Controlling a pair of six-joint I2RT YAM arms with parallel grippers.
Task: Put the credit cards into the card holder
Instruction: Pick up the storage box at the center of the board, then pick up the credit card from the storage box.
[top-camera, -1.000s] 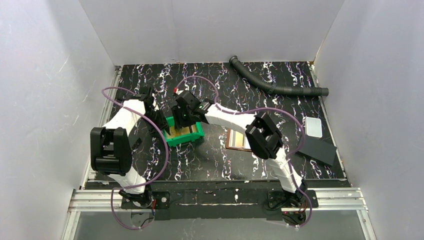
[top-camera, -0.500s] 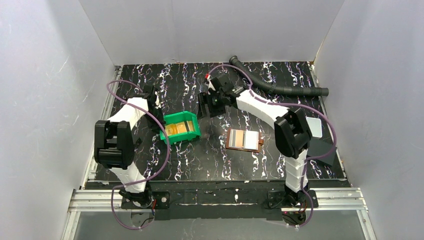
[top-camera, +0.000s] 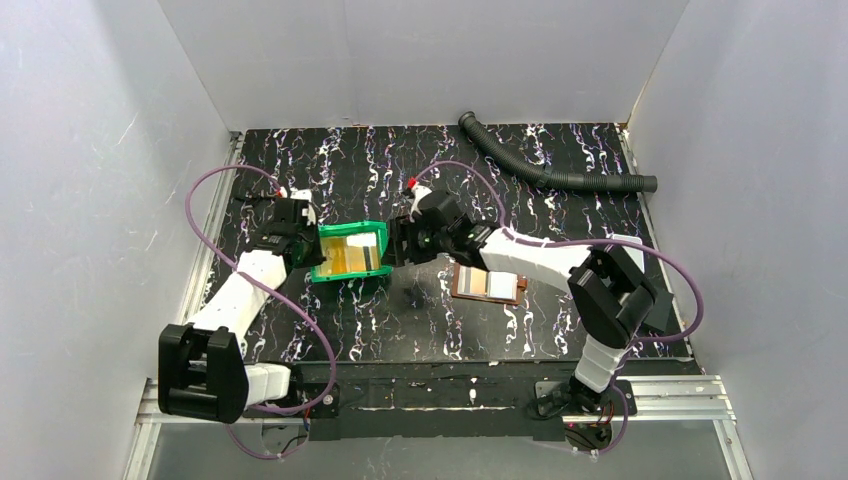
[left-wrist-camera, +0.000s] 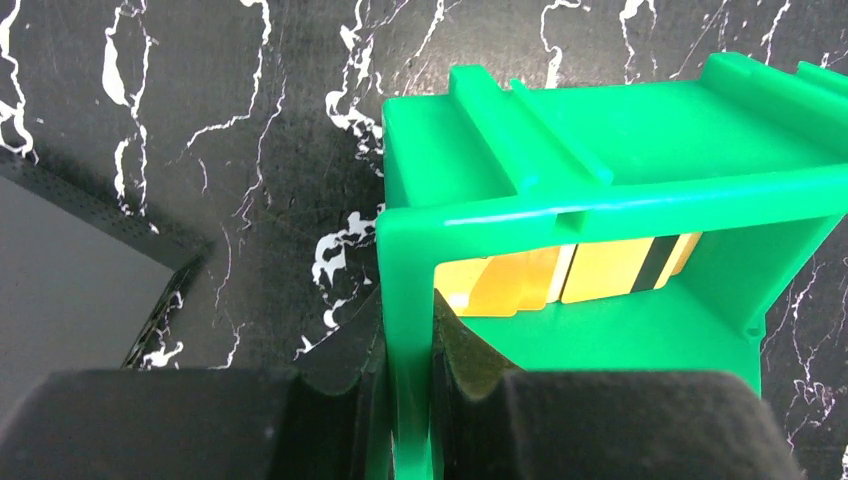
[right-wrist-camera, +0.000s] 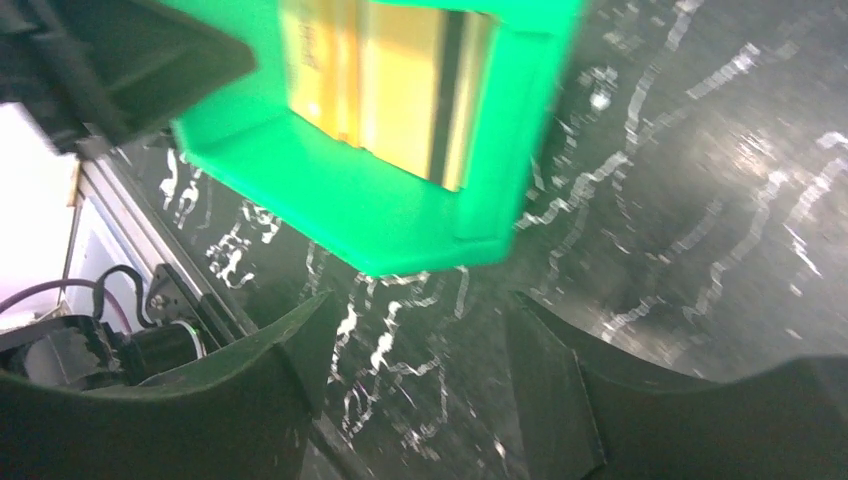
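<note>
The green bin (top-camera: 348, 229) is tipped up on its side, its open face toward the overhead camera. My left gripper (top-camera: 312, 246) is shut on the bin's left wall (left-wrist-camera: 405, 300), one finger on each side. Orange and yellow credit cards (top-camera: 352, 258) lie inside against the bin's bottom (left-wrist-camera: 600, 272) (right-wrist-camera: 400, 100). My right gripper (top-camera: 396, 243) hangs open just right of the bin, nothing between its fingers (right-wrist-camera: 290, 370). In its view the bin (right-wrist-camera: 350, 215) is blurred ahead. The brown card holder (top-camera: 488, 283) lies open on the table, right of both grippers.
A black corrugated hose (top-camera: 560, 170) curves along the back right of the marbled black table (top-camera: 420, 320). White walls close in three sides. A metal rail (top-camera: 205, 270) runs along the table's left edge. My right arm's elbow (top-camera: 620, 290) stands over the right side.
My left gripper has shut on the bin's wall and tipped the bin up, shifting it slightly back. My right gripper swung away to the back, then returned beside the bin.
</note>
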